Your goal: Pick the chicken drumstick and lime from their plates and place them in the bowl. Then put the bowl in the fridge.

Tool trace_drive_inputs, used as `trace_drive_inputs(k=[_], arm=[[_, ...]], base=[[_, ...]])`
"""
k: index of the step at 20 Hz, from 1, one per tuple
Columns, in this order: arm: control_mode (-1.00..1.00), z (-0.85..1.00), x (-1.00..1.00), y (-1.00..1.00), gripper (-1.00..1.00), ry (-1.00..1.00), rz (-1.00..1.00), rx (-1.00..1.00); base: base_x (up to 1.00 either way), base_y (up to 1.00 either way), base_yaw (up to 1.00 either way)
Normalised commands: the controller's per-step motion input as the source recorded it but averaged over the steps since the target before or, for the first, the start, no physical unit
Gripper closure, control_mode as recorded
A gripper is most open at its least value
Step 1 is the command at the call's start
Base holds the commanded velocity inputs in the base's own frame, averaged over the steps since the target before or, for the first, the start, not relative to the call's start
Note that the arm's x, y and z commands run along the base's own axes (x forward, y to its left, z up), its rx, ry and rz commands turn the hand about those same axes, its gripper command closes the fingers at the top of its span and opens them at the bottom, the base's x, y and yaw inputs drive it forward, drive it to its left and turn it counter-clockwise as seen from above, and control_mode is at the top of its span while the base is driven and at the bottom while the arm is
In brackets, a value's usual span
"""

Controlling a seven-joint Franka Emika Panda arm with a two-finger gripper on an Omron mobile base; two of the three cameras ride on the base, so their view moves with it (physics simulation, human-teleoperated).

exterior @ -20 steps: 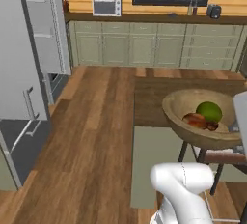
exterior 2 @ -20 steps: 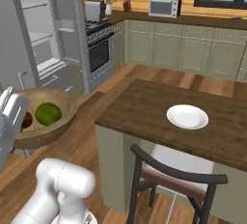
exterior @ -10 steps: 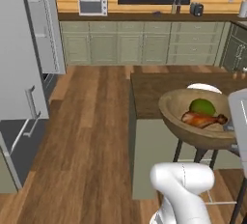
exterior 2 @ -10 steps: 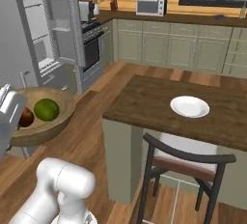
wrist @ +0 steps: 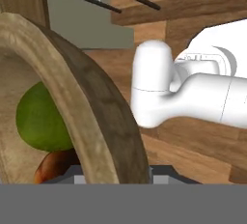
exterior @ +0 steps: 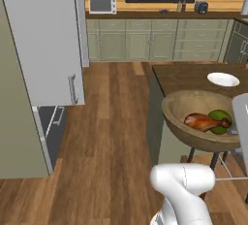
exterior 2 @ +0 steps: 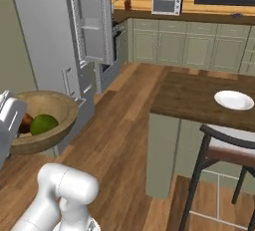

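The gripper [exterior: 240, 122] pinches the wooden bowl [exterior: 193, 139] by its rim; the open fridge [exterior 2: 92, 21] lies at eleven o'clock.

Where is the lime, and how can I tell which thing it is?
Find the big wooden bowl held up in the air beside the dark wooden island counter. Two things lie inside it, side by side. The lime is the round green one; its neighbour, the chicken drumstick, is long and reddish-brown.
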Motion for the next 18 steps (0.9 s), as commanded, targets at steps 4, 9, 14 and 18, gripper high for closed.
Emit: trace_drive_inputs(k=[4,9,14,18], arm=[[1.0,0.0,0.0,0.0,1.0,0.0,0.0,0.0],[1.0,0.0,0.0,0.0,1.0,0.0,0.0,0.0],[1.0,0.0,0.0,0.0,1.0,0.0,0.0,0.0],[1.0,0.0,0.0,0.0,1.0,0.0,0.0,0.0]], base=[[0.5,0.73,-0.19],[0.98,-0.02,-0.17],[1.0,0.01,-0.11],[1.0,-0.04,-0.07]])
